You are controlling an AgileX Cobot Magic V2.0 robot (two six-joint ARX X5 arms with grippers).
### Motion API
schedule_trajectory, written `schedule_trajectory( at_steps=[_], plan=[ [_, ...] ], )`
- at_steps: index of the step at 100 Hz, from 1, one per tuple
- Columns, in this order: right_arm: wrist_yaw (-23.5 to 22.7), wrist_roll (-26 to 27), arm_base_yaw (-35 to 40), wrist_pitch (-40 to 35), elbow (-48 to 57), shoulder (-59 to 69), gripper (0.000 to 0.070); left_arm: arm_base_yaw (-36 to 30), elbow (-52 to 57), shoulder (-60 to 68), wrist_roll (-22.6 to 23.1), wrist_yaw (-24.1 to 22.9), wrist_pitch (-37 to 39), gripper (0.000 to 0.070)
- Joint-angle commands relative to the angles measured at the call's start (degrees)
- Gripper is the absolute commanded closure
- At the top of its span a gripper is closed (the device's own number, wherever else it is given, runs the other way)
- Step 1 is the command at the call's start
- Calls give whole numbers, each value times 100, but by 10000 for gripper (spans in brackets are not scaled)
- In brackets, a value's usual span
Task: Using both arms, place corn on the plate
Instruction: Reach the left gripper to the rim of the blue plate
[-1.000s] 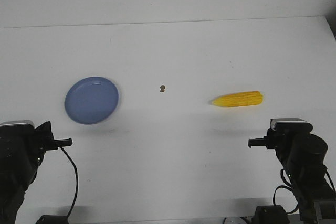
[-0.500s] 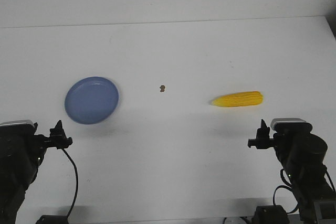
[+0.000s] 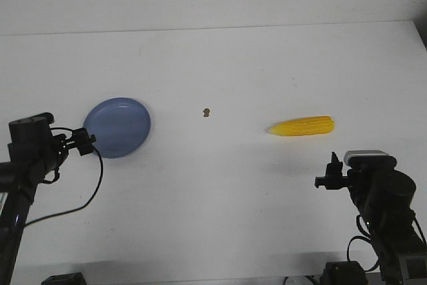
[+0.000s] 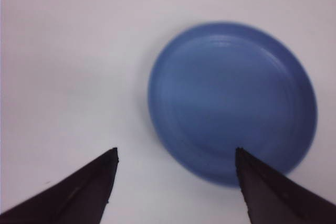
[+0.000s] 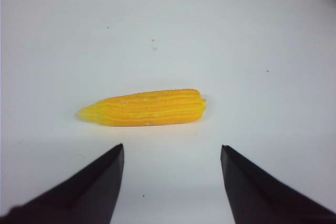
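The corn (image 5: 144,108) lies on the table just beyond the right gripper (image 5: 172,153), whose jaws are spread; the left gripper (image 4: 176,156), also spread, seems to hover by the plate (image 4: 233,100).

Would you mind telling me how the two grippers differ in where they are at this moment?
The left gripper sits at the plate rim, raised up the table; the right gripper is short of the corn, with bare table between. The left wrist view shows the plate, the right wrist view the corn. Both are open and hold nothing.
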Motion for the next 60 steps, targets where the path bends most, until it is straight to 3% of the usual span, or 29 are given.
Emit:
schedule_trajectory(
  at_steps=[1, 42, 60],
  plan=[
    [-7, 39, 0, 57, 109, 24, 306, 162, 195, 479, -164, 238, 164, 237],
    [-7, 39, 0, 57, 109, 24, 306, 494, 621, 2199, -197, 310, 682, 237],
    [-7, 42, 0, 57, 109, 24, 306, 494, 621, 2599, -197, 579, 863, 237]
  ],
)
